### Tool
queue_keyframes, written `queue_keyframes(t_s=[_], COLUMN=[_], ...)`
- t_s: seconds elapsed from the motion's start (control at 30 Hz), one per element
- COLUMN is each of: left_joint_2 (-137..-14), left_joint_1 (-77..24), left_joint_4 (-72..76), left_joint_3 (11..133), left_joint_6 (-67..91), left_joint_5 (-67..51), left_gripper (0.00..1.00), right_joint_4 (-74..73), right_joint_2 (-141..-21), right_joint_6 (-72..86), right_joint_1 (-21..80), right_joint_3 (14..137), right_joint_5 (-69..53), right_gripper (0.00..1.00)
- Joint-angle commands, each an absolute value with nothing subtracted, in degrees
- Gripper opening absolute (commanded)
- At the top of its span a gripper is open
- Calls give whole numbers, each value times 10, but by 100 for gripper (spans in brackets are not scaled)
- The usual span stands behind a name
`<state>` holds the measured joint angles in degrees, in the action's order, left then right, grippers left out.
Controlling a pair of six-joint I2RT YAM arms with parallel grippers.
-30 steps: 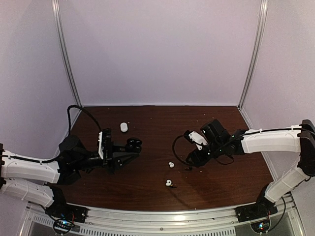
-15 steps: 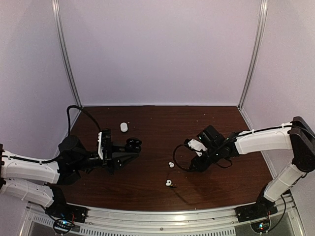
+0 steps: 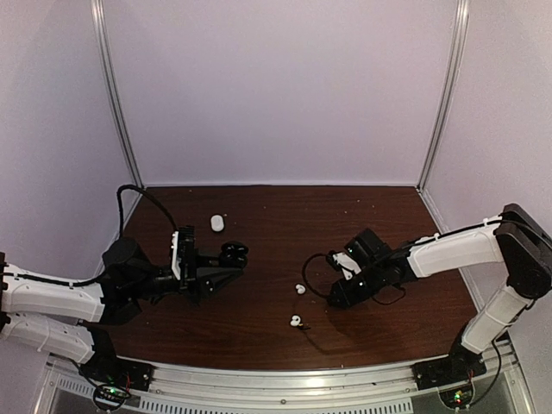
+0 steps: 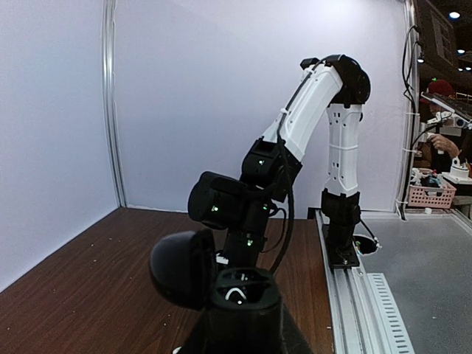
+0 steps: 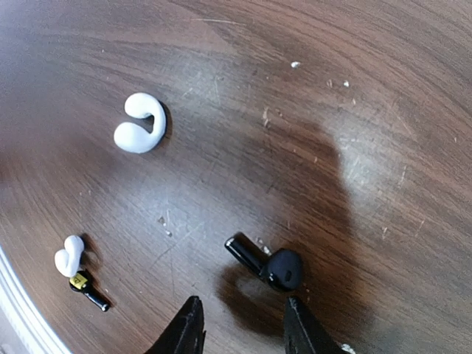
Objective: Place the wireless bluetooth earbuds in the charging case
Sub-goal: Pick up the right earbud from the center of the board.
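Facing black earbud [image 5: 269, 265], right jaws seemingly ajar.

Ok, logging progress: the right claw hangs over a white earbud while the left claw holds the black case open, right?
Not white: the right wrist view shows the right claw over the black earbud. The left claw does hold the black case open.

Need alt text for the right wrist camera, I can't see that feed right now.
A black earbud lies on the dark wooden table just ahead of the right gripper, whose fingertips stand apart with nothing between them. One white earbud lies at upper left, a second white earbud at lower left.
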<state>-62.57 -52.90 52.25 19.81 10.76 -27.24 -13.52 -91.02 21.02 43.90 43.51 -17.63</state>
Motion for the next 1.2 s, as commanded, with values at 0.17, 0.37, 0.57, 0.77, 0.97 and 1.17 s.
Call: queue_keyframes(t_s=[0.17,0.37,0.57,0.77,0.97,1.17], left_joint_2=[-622,-610,-610,-614,-614,-609], left_joint_1=[-526,-526,-525,-526,-526,-526], left_joint_4=[551,547,547,548,547,543], left_joint_3=[192,185,182,184,185,184], left_joint_6=[99,99,99,98,98,96], left_joint_5=[-275,-267,-266,-268,-269,-270], left_gripper=[8,8,8,8,8,8], right_joint_4=[-117,-136,-153,-219,-305,-346], right_joint_2=[-958,-989,-1010,-1023,-1051,-1080], right_joint_6=[220,186,156,103,65,61], right_joint_1=[435,431,432,434,449,454], right_joint_3=[469,506,529,564,629,675], right_joint_5=[-178,-161,-181,-164,-101,-79], right_gripper=[39,39,35,32,32,32])
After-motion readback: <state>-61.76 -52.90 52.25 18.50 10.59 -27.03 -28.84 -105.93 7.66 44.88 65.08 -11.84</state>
